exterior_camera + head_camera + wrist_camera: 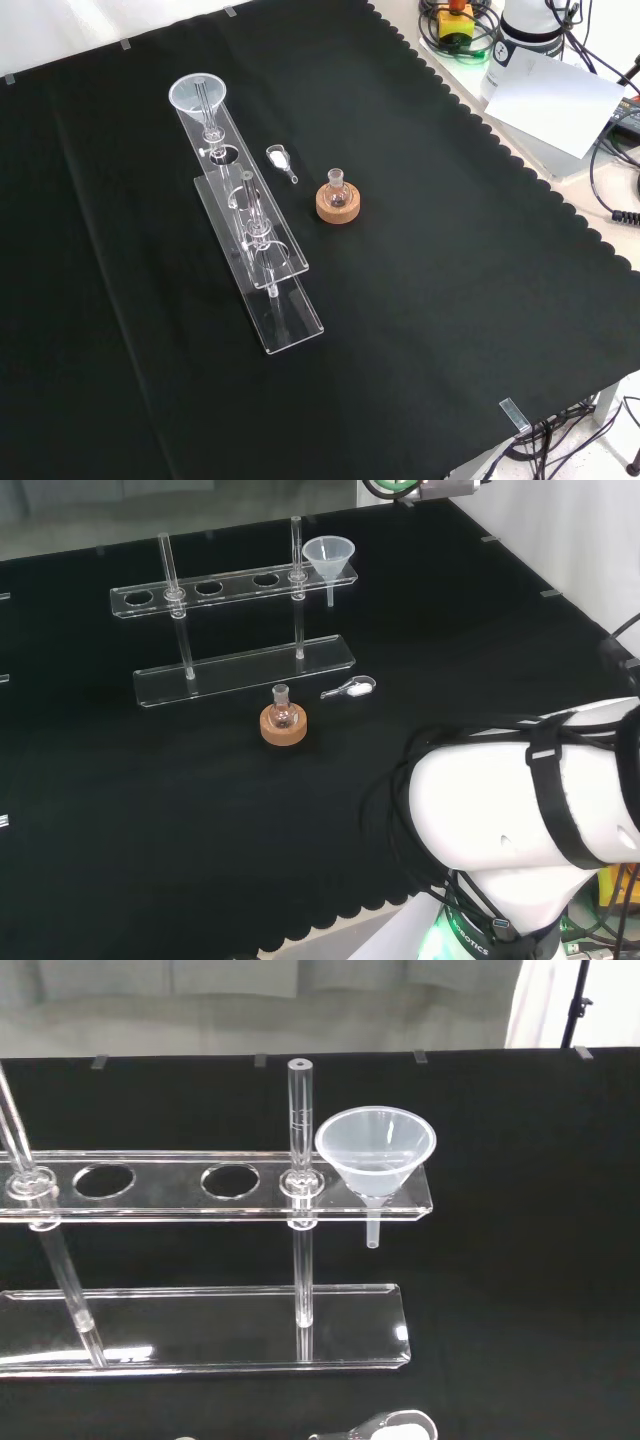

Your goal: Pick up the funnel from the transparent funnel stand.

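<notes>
At the rack's end hole, the funnel (pixel 376 1151) sat upright in the funnel stand (pixel 215 1182), its stem hanging free below. Whether the hand was open, I could not tell.

A large white arm link (pixel 510 820) with a smooth, rounded shell is seen in the head view. It is wrapped by black straps (pixel 555 795), and thin black cables (pixel 400 780) are looped along its side. Below it, a green glow (pixel 440 935) is seen at the base.
</notes>
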Action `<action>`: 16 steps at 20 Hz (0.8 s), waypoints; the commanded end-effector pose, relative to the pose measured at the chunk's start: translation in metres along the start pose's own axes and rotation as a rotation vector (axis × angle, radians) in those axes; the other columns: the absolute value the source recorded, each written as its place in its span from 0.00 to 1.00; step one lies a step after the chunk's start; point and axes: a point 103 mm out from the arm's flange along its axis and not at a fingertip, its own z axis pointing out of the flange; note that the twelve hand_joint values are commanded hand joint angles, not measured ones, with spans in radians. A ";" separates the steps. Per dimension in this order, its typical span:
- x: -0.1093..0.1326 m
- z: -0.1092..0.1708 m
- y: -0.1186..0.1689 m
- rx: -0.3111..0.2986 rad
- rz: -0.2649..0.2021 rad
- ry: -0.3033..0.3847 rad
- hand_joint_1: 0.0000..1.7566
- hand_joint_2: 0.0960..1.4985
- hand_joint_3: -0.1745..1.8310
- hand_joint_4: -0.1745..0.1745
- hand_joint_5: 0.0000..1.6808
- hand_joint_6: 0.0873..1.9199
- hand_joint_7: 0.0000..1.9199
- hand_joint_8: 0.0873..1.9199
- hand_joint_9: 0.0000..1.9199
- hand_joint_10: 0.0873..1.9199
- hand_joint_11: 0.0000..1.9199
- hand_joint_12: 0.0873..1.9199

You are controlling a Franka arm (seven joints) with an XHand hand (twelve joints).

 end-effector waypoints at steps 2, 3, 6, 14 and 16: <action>-0.023 0.019 0.026 0.019 0.044 0.007 0.00 0.80 0.29 0.49 0.12 0.00 0.02 0.26 0.12 0.31 0.14 0.67; -0.026 0.023 0.034 0.025 0.043 -0.003 0.00 0.80 0.29 0.49 0.12 0.00 0.02 0.26 0.12 0.31 0.14 0.67; -0.032 0.036 0.066 0.050 0.015 -0.009 0.00 0.79 0.29 0.49 0.13 0.00 0.02 0.26 0.12 0.31 0.14 0.67; -0.040 0.060 0.155 0.081 -0.035 0.021 0.02 0.75 0.27 0.47 0.12 0.00 0.03 0.26 0.13 0.31 0.13 0.69; -0.038 0.071 0.172 0.102 -0.050 0.018 0.04 0.73 0.26 0.47 0.12 0.00 0.03 0.26 0.13 0.32 0.13 0.69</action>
